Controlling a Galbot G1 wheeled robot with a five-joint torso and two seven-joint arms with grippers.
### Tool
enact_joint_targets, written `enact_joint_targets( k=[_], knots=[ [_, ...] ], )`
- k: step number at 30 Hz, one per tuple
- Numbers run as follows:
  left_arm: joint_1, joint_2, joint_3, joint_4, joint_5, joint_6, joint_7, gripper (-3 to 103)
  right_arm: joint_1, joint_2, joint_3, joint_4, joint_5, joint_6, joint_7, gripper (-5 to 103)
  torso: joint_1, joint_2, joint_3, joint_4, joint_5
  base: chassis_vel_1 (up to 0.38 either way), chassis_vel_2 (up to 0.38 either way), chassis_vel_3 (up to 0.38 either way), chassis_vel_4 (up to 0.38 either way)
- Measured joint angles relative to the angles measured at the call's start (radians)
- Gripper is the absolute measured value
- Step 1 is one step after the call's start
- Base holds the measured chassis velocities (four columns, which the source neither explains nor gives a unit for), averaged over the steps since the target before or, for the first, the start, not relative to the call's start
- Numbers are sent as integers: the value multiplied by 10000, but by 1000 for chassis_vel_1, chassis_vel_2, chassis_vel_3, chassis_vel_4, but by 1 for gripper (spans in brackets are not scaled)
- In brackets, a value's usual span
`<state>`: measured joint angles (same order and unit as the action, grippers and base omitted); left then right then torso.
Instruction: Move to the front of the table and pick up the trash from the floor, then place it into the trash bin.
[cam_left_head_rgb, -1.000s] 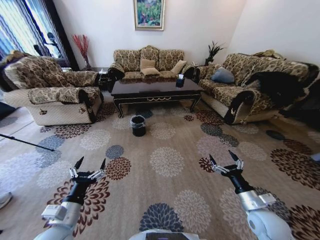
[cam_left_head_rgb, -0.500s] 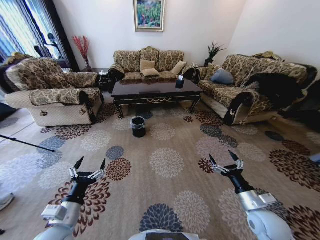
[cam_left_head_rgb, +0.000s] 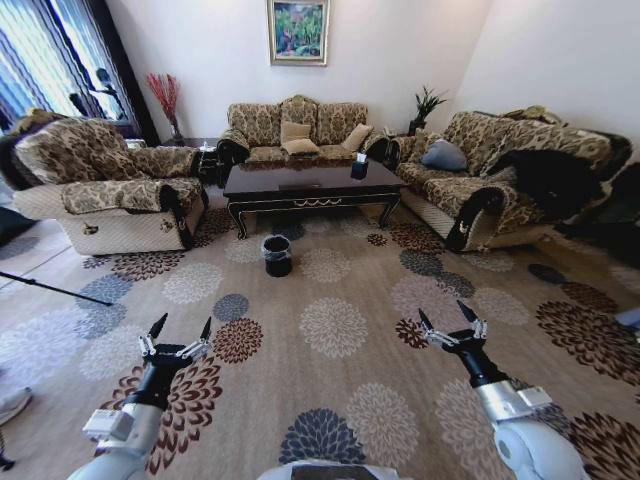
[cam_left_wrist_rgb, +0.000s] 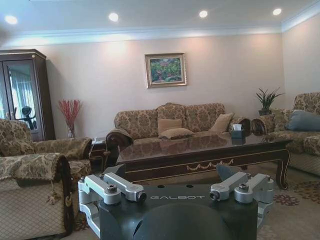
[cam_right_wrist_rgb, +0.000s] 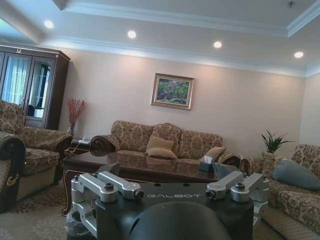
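Note:
The long dark table (cam_left_head_rgb: 310, 180) stands far ahead in front of the back sofa, and it also appears in the left wrist view (cam_left_wrist_rgb: 200, 147) and the right wrist view (cam_right_wrist_rgb: 145, 165). The small black trash bin (cam_left_head_rgb: 277, 254), lined with a clear bag, sits on the carpet just in front of the table. I cannot make out the trash among the carpet's flower patterns from here. My left gripper (cam_left_head_rgb: 181, 330) and right gripper (cam_left_head_rgb: 443, 315) are both open and empty. They are held high over the carpet, well short of the bin.
Patterned sofas stand at the left (cam_left_head_rgb: 110, 190), the back (cam_left_head_rgb: 295, 125) and the right (cam_left_head_rgb: 500, 180) around the table. A dark tissue box (cam_left_head_rgb: 360, 165) is on the tabletop. A thin black stand leg (cam_left_head_rgb: 50, 288) and a shoe (cam_left_head_rgb: 12, 403) lie at the left edge. Open carpet stretches ahead.
The whole head view has shifted slightly, with the bin a little lower and the left sofa farther in, so the camera has moved. Both arms keep the same pose.

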<state>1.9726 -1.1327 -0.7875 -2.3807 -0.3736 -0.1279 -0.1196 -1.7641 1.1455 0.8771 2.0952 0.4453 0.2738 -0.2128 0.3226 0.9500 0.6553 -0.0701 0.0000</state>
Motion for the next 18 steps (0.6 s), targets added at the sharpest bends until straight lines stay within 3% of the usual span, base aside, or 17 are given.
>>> enact_joint_targets(
  k=[18],
  knots=[
    [0, 0, 0, 0, 0, 0, 0, 100, 0, 0, 0, 0, 0, 1, 0, 100, 402, 895, 489, 0, 0, 0, 0, 0, 0]
  ],
)
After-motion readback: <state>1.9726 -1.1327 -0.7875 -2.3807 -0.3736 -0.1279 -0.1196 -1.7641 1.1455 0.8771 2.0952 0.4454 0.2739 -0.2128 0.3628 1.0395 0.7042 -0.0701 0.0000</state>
